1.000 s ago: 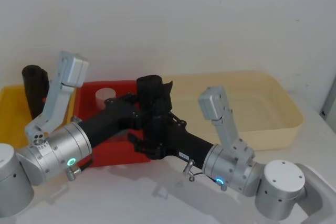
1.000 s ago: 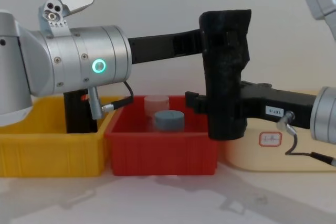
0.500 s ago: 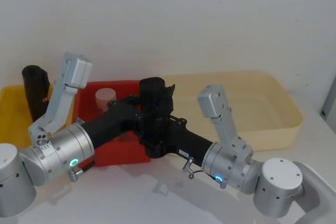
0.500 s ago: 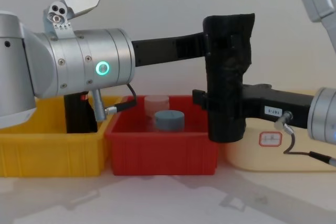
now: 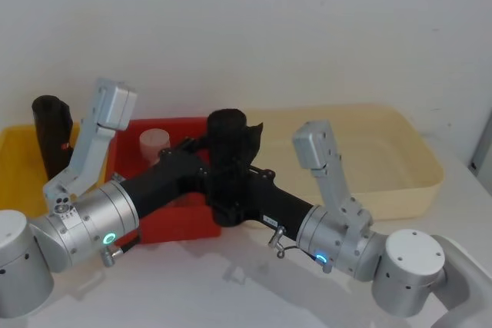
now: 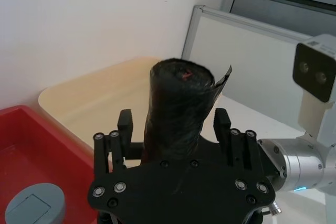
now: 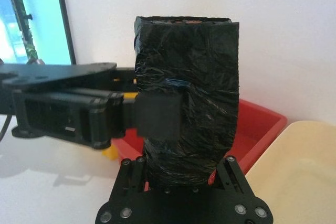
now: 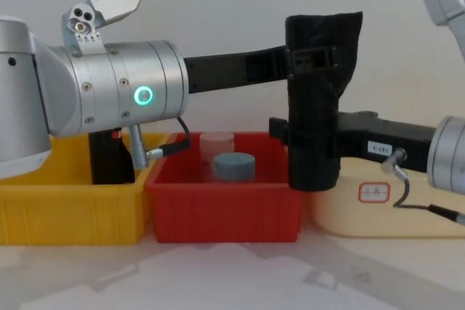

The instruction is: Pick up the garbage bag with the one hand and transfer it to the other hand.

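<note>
Bag: the bag [image 8: 316, 107] is in the air and upright, with its flared top upward. In the chest view it hangs in front of the right end of the red bin [image 8: 218, 212], and its lower end is above the table [image 8: 218, 277].
Left gripper: the left gripper [image 6: 173, 121] reaches in from the left, at the upper part of the bag. Its fingers [image 6: 125, 124] stand one on each side of the roll and are set a little wider than it. In the left wrist view a thin strip of background shows between one finger and the plastic.
Right gripper: the right gripper [image 7: 181, 163] reaches in from the right, lower than the left one. Its jaws are closed on the lower half of the bag, and the plastic fills the space between them.
Yellow bin: the yellow bin [image 8: 73, 215] is at the left. A slim roll [image 5: 50, 132], also black, stands upright in it.
Red bin: it is in the middle, just beside the yellow bin. It holds a pale cup [image 5: 154, 142] and a round grey cap [image 8: 234, 165]; the cap is on the side nearer to the robot.
Tub: the beige tub [image 5: 415, 182] is to the right of the red bin. A small white label [image 8: 375, 192] is on its front wall.
</note>
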